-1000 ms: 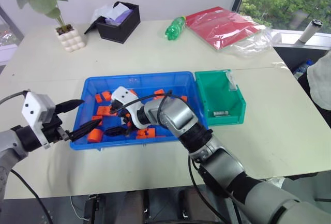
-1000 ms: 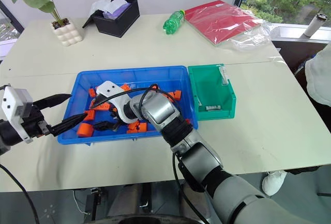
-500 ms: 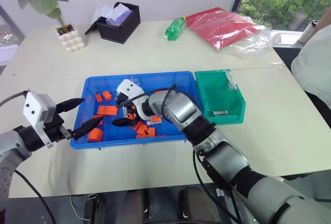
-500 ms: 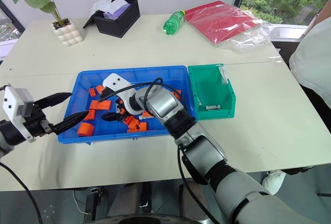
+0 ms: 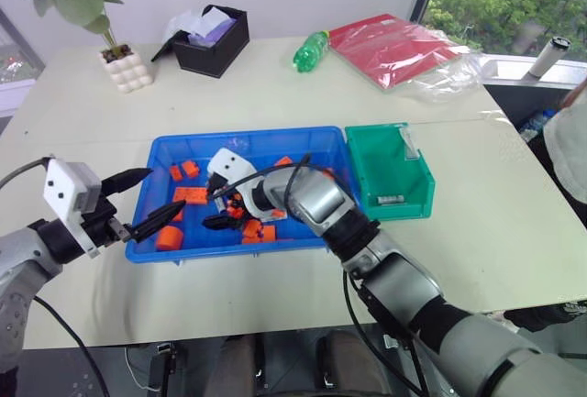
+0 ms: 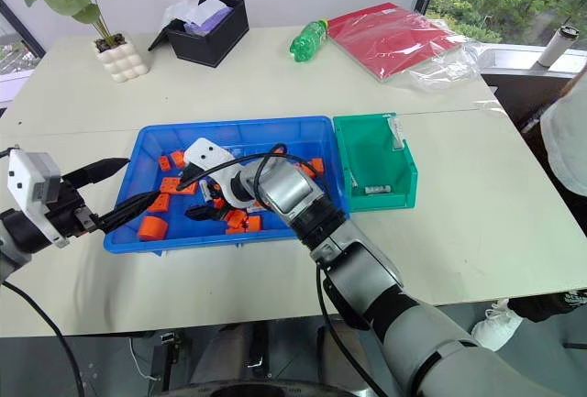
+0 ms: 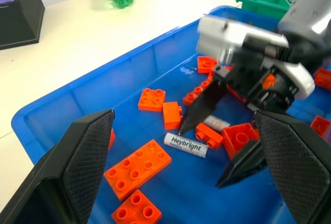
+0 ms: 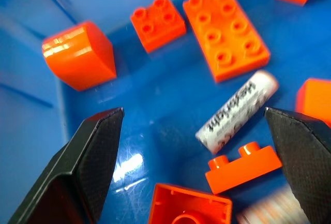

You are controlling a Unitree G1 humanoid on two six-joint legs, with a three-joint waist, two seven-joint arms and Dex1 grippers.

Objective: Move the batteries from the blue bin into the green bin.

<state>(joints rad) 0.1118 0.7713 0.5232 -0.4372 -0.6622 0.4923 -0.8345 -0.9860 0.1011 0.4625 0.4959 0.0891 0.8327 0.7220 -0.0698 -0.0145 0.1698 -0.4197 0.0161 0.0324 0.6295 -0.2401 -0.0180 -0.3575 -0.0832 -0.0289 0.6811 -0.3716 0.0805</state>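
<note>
The blue bin [image 5: 248, 133] holds several orange bricks [image 8: 226, 30] and a silver-grey battery [image 7: 185, 145] printed with black lettering. A second battery [image 7: 216, 123] lies partly under bricks beside it. My right gripper [image 5: 218, 211] reaches into the bin, angled down and open, and the lettered battery [image 8: 237, 112] lies on the bin floor between its spread fingers, untouched. The left gripper [image 5: 166, 190] hovers open and empty over the bin's left end. Right of the blue bin stands the green bin [image 5: 424, 170], with one battery [image 5: 392, 200] on its floor.
A black box [image 5: 213, 38], a potted plant [image 5: 124, 67], a green bottle [image 5: 310, 49] and a red bag in clear plastic [image 5: 394, 44] sit along the far side of the table. A person [image 5: 569, 140] stands at the right edge.
My right gripper has stayed open and shifted only slightly inside the blue bin. The left gripper has held still. The person at the right leaned in and drew back.
</note>
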